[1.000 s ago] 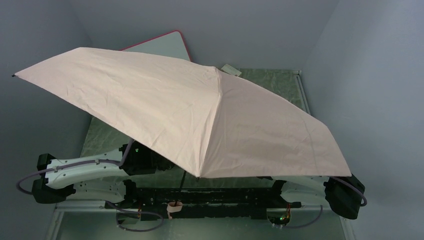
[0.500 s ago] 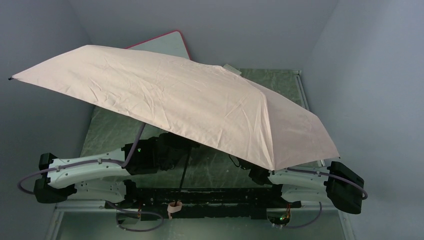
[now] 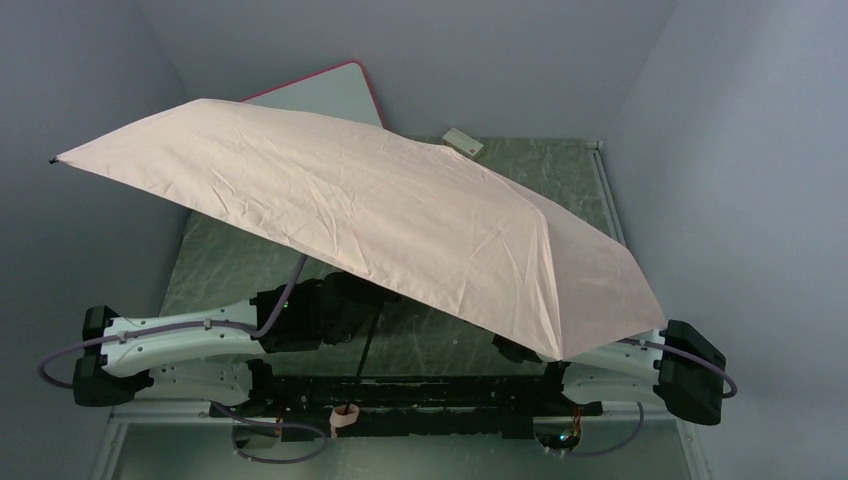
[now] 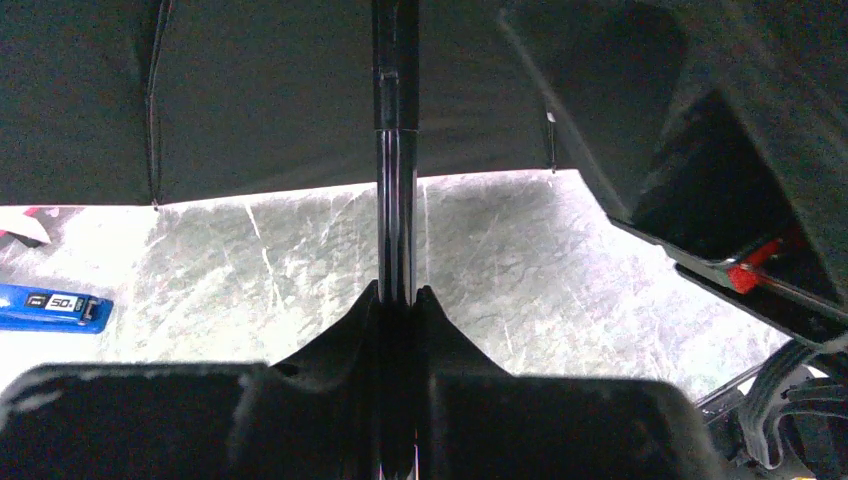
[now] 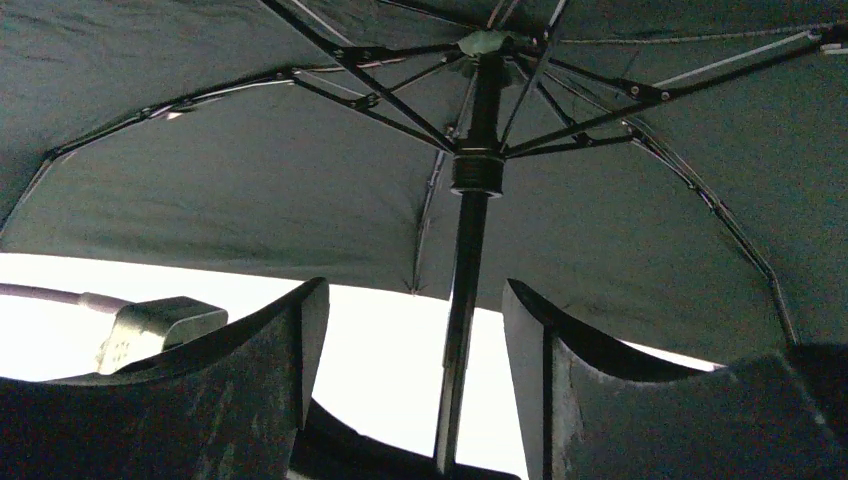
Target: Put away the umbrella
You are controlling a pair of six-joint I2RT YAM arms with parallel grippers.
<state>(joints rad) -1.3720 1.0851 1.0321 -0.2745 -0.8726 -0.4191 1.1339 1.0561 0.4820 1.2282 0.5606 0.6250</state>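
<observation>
The umbrella (image 3: 380, 220) is open, its pale pink canopy tilted over both arms. Its black shaft (image 3: 367, 348) runs down to the pale pink handle (image 3: 345, 418) at the near edge. My left gripper (image 4: 397, 295) is shut on the shaft (image 4: 397, 200) below the canopy's black inside. In the top view it (image 3: 345, 310) sits half under the canopy. My right gripper (image 5: 412, 290) is open under the canopy. The shaft (image 5: 465, 280) stands between its fingers (image 5: 305, 330), apart from both. The runner (image 5: 477, 172) and thin ribs spread above. In the top view it is hidden under the canopy's edge.
A pink-framed whiteboard (image 3: 330, 95) leans at the back wall. A small white item (image 3: 463, 141) lies at the back of the green marbled table (image 3: 220, 260). A blue item (image 4: 50, 305) lies on the table at left. Grey walls stand close on both sides.
The canopy has tilted and its left tip has shifted right. The right gripper has moved further under the canopy.
</observation>
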